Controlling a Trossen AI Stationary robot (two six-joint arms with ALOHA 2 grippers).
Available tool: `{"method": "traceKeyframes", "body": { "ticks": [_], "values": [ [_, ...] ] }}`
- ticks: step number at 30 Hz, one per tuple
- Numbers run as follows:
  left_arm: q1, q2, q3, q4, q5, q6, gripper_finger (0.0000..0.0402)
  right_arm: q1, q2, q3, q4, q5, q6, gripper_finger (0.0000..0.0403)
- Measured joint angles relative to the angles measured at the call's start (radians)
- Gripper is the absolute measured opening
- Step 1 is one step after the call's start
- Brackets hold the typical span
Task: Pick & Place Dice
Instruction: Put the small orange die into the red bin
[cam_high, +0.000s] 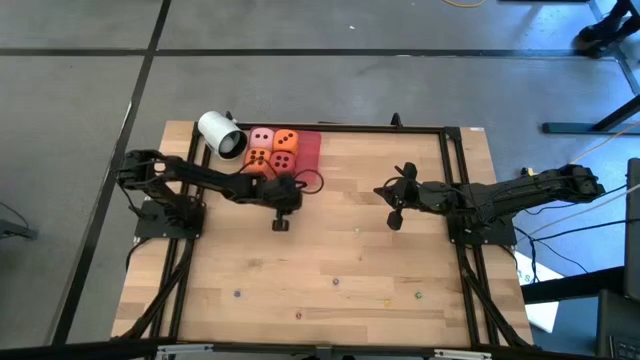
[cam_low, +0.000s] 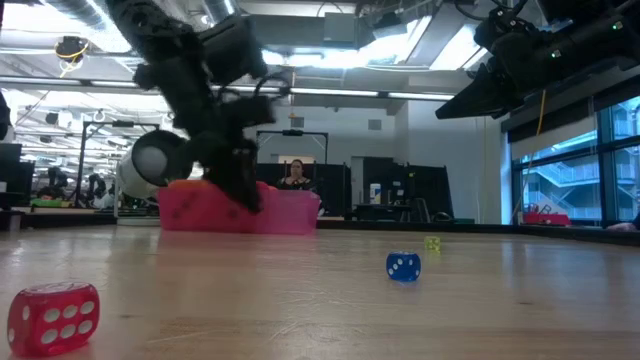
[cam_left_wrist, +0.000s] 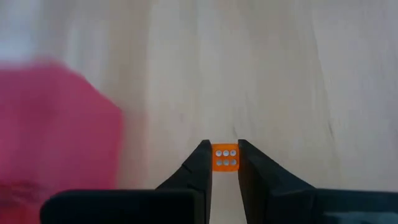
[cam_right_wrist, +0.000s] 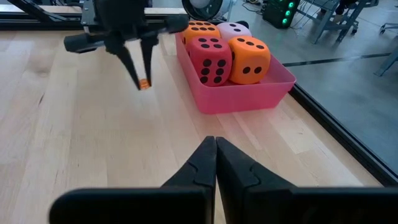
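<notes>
I had the left gripper (cam_left_wrist: 224, 155) clenched on a tiny orange die (cam_left_wrist: 225, 157) beside the pink tray (cam_right_wrist: 249, 93). The four big dice (cam_right_wrist: 211, 59) sat in that tray. My right gripper (cam_right_wrist: 216, 155) hung closed, empty.

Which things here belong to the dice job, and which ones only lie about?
Job in hand:
- small orange die, pinched by the left gripper
- probably the four big dice in the pink tray
- small red die, small blue die, small yellow die on the table

Lying about:
- white cylinder beside the tray
- right gripper, shut, waiting
</notes>
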Motion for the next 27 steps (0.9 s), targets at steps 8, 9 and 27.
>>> {"method": "traceKeyframes", "body": {
  "ticks": [8, 9, 27],
  "values": [
    [0.079, -0.003, 0.128, 0.139, -0.076, 0.131, 0.0044, 0.0, 0.0, 0.0, 0.0, 0.0, 0.0, 0.0009],
    [0.096, -0.003, 0.142, 0.138, -0.076, 0.149, 0.0045, 0.0, 0.0, 0.0, 0.0, 0.0, 0.0, 0.0009],
    [0.411, 0.016, 0.241, 0.017, 0.081, 0.165, 0.0045, 0.0, 0.0, 0.0, 0.001, 0.003, -0.05, 0.0009]
  ]
}}
